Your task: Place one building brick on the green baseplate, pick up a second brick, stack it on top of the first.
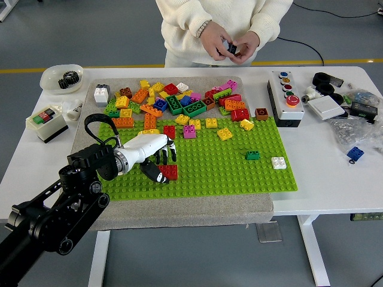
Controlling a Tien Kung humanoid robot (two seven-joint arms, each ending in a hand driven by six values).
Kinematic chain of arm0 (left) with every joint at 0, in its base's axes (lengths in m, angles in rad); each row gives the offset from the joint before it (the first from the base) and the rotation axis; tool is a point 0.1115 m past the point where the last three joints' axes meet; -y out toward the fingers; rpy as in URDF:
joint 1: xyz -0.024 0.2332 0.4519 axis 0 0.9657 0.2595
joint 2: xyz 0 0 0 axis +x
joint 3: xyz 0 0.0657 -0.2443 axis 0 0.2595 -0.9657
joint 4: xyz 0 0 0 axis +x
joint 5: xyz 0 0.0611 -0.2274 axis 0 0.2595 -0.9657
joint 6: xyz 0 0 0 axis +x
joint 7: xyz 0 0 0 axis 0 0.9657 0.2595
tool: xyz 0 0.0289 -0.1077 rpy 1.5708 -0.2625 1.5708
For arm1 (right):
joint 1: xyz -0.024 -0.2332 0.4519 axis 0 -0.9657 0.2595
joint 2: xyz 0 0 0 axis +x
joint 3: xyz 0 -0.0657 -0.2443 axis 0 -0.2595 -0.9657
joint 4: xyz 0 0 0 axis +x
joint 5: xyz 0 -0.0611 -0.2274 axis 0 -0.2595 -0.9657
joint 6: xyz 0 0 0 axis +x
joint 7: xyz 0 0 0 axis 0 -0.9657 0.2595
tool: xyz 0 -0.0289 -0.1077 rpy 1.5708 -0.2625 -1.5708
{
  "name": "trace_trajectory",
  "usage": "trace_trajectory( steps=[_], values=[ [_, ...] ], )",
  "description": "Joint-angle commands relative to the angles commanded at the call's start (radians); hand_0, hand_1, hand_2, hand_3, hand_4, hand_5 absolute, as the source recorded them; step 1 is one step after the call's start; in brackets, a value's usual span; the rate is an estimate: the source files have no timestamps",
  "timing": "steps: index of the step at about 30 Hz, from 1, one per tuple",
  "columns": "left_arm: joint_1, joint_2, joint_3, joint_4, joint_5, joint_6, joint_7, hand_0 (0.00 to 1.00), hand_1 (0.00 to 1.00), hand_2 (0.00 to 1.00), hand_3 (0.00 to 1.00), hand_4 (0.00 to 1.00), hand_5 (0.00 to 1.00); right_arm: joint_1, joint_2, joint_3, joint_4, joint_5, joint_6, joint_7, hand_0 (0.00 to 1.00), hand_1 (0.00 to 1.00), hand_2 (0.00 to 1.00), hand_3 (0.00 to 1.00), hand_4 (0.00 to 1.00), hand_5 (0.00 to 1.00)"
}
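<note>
- Baseplate (239, 176), green, fills the middle of the frame on a grey mat (197, 209); its centre and lower right are wide open studs, only a small green brick (253, 155) and a white brick (278, 162) sitting out there near the right edge.
- Left hand (157, 158) reaches in from the lower left, white palm low over the plate's left part, fingers curled down around a red brick (168, 172) that sits on the studs.
- Whether the fingers actually pinch that brick, I cannot tell.
- Brick pile (179, 104) crowds the plate's top edge, upper centre of the frame.
- A second red brick (169, 131) lies just above the hand.
- At the top, the person's hands (230, 45) hold a small dark piece, well clear of the table.
</note>
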Motion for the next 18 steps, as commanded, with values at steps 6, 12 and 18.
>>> trace_trajectory(
  steps=[6,12,18],
  values=[
    [0.0,0.0,0.001,0.001,0.0,-0.005,-0.002,0.494,0.389,0.409,0.464,0.948,0.002,0.0,0.001,0.0,0.0,0.001,0.0,0.0,0.746,0.657,0.726,0.619,0.841,0.313],
    [-0.001,-0.002,0.001,0.001,-0.001,-0.011,-0.004,0.499,0.391,0.41,0.462,0.962,0.002,0.0,0.0,0.001,0.0,-0.001,0.001,0.0,0.746,0.657,0.726,0.619,0.842,0.314],
    [-0.001,-0.002,0.0,0.003,-0.004,-0.01,-0.005,0.5,0.395,0.409,0.463,0.998,0.048,0.002,0.0,0.002,0.0,-0.001,0.001,0.0,0.746,0.655,0.726,0.619,0.842,0.313]
  ],
)
